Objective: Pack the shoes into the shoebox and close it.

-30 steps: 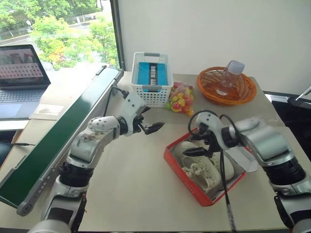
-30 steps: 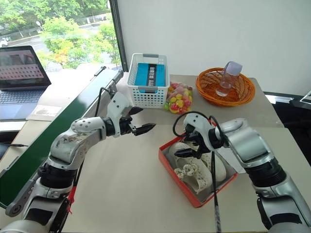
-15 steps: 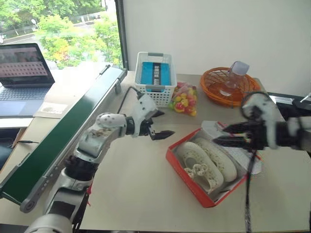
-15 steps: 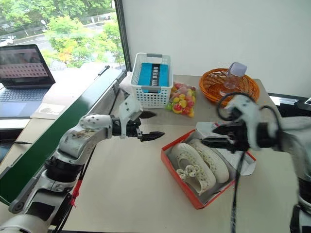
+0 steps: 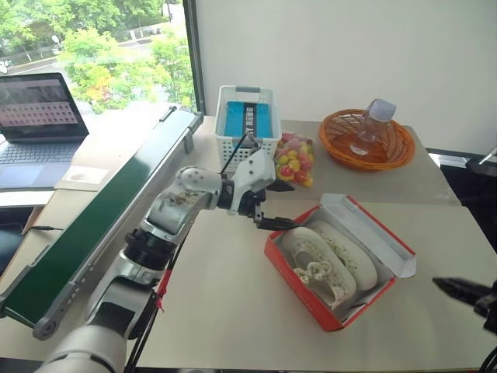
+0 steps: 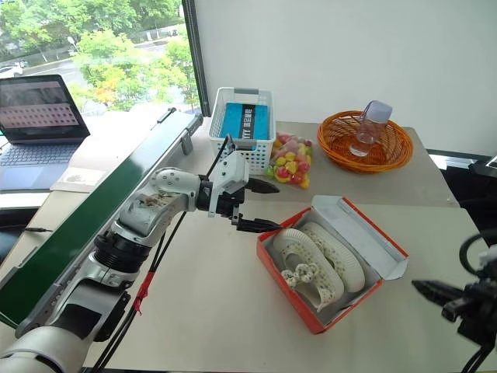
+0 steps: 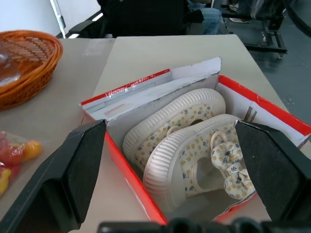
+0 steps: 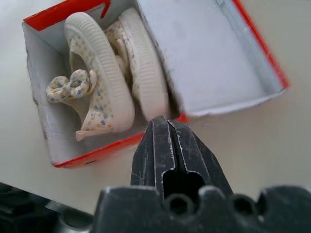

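The red-orange shoebox (image 5: 289, 263) stands open in the middle of the table, its lid (image 5: 371, 236) folded back to the right with the grey-white inside up. Both cream shoes (image 5: 329, 257) lie on their sides in it, ribbed soles showing (image 7: 182, 145), one bow visible (image 8: 68, 86). My left gripper (image 5: 280, 205) is open, pointing right at the box's far left corner, just short of it, with nothing in it. Off the front right, my right gripper (image 6: 432, 290) is shut and empty, its tips (image 8: 167, 127) aimed towards the box.
At the back stand a white lattice basket (image 5: 245, 148) holding a blue box, a bag of coloured sweets (image 5: 292, 161), and an orange wicker basket (image 5: 342, 138) with a clear bottle (image 5: 371, 122). A green conveyor (image 5: 101, 225) runs along the left, with a laptop (image 5: 35, 116) beyond it.
My right gripper has pulled back from over the box to the front right and shut. The left gripper has swung right, up to the box's corner.
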Controlling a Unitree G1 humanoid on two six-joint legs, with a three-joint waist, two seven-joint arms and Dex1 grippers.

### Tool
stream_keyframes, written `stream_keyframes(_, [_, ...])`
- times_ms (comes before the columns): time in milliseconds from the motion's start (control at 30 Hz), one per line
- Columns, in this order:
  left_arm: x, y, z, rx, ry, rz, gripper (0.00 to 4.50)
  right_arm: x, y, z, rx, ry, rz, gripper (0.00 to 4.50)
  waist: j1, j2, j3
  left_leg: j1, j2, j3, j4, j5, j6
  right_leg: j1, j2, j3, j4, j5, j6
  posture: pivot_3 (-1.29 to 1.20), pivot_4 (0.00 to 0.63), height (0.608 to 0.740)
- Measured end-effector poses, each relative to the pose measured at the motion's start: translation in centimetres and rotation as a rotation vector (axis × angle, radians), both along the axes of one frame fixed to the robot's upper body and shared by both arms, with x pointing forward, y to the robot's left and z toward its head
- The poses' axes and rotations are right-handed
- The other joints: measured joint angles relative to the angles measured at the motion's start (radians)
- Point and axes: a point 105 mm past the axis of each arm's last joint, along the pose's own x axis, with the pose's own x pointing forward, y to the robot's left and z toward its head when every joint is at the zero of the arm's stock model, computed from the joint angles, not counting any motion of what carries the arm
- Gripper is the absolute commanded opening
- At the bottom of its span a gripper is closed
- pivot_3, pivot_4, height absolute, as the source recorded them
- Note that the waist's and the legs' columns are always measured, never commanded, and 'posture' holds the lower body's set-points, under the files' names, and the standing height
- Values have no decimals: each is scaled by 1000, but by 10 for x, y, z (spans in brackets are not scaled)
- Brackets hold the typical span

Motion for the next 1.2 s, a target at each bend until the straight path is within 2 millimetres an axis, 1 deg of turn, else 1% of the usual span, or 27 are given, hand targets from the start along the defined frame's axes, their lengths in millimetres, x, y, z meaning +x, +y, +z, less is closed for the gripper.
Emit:
stream_keyframes(33, [0, 0, 1, 1, -4, -4, 4500, -2, -1, -6, 12, -11, -20, 42, -2, 1, -1, 0, 0, 0, 0, 0, 0, 1, 0, 0, 0, -1, 0, 0, 150, 740])
stream_keyframes(167, [2, 6, 2, 23, -26, 13, 4500, -11, -7, -50, 108, 33, -114, 42, -12, 2, -1, 1, 0, -1, 0, 0, 0, 1, 0, -1, 0, -2, -3, 0, 150, 740])
stream_keyframes(233, [2, 8, 2, 31, -30, 20, 4500, -9, -8, -67, 132, 41, -121, 42, -18, 3, -2, 1, 1, -3, 0, 0, 0, 0, 0, 0, 0, -2, -3, 0, 150, 740])
stream_keyframes(267, [1, 8, 2, 32, -31, 22, 4500, -7, -8, -70, 137, 36, -121, 42, -20, 4, -2, 1, 1, -3, 0, 0, 0, 0, 0, 0, 0, -2, -4, 0, 150, 740])
stream_keyframes(300, [1, 9, 2, 34, -34, 26, 4500, -3, -9, -72, 139, 21, -119, 42, -22, 4, -2, 1, 1, -3, 0, 0, 0, 0, 0, 0, 0, -2, -4, 0, 150, 740])
stream_keyframes(400, [3, 14, -1, 51, -45, 59, 4500, 16, -21, -83, 137, -32, -163, 42, -27, 5, -3, 2, 1, -3, -1, 0, 0, 1, 1, 1, 0, -2, -4, 0, 150, 740])
stream_keyframes(467, [1, 17, -3, 53, -37, 83, 4500, 29, -35, -98, 134, -44, -228, 42, -28, 5, -3, 2, 0, -3, -1, 0, 0, 1, 0, 1, 0, -2, -5, 0, 150, 740])
stream_keyframes(533, [0, 19, -4, 57, -33, 98, 4500, 36, -42, -108, 134, -49, -262, 42, -27, 6, -3, 2, 0, -2, -2, 0, 0, 0, 1, 1, 0, -1, -6, 0, 150, 740])
stream_keyframes(600, [-1, 22, -3, 58, -37, 116, 4500, 47, -45, -114, 128, -55, -263, 42, -25, 7, -3, 2, 0, -1, -3, 0, 0, 1, 1, 1, 0, 0, -7, 0, 150, 740])
stream_keyframes(667, [-2, 23, -1, 54, -47, 127, 4500, 53, -49, -118, 124, -53, -269, 42, -24, 7, -3, 2, 0, 1, -3, 0, 0, 1, 1, 1, 0, 0, -8, 0, 150, 740])
stream_keyframes(867, [-4, 29, -1, 57, -39, 169, 4500, 71, -46, -141, 174, -30, -249, 42, -24, 8, -3, 3, 0, 2, -3, 0, 0, 1, 1, 1, 0, 0, -7, 0, 150, 740])
stream_keyframes(1067, [-2, 34, 3, 57, -47, 196, 4500, 94, -47, -144, 225, -96, -262, 42, -32, 7, -3, 4, 0, 2, -3, 0, 0, 2, 2, 1, 0, 1, -6, 0, 150, 740])
stream_keyframes(1200, [0, 37, 7, 51, -57, 214, 4500, 111, -43, -145, 308, -161, -299, 42, -38, 7, -3, 4, 0, 2, -3, 0, 0, 2, 2, 2, 0, 3, -2, 0, 150, 740])
